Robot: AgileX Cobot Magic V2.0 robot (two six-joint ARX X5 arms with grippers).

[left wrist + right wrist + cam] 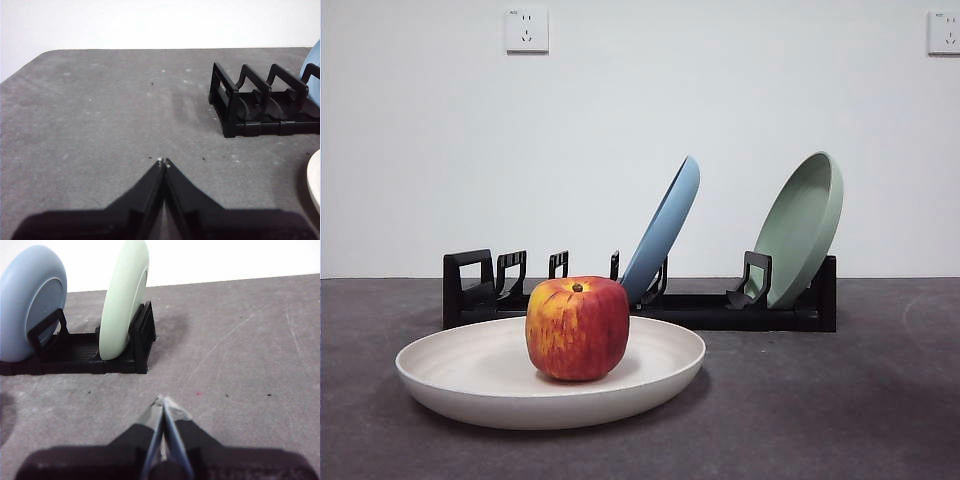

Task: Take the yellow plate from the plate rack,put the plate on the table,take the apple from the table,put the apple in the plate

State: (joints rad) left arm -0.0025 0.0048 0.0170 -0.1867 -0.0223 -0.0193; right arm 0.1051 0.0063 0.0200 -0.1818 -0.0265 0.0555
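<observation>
The cream yellow plate [470, 375] lies flat on the dark grey table [840, 400] in front of the black plate rack [700, 310]. The red and yellow apple [578, 327] stands upright in the plate. A sliver of the plate's rim [315, 180] shows in the left wrist view, next to the rack's vacant end [260, 100]. My left gripper [163, 161] is shut and holds nothing, low over bare table. My right gripper [164, 400] is shut and holds nothing, in front of the rack's other end [90, 352]. Neither arm shows in the front view.
A light blue plate [665, 230] and a sage green plate [805, 225] lean in the rack; both show in the right wrist view, blue [30, 300] and green [122, 295]. A white wall with two sockets stands behind the table.
</observation>
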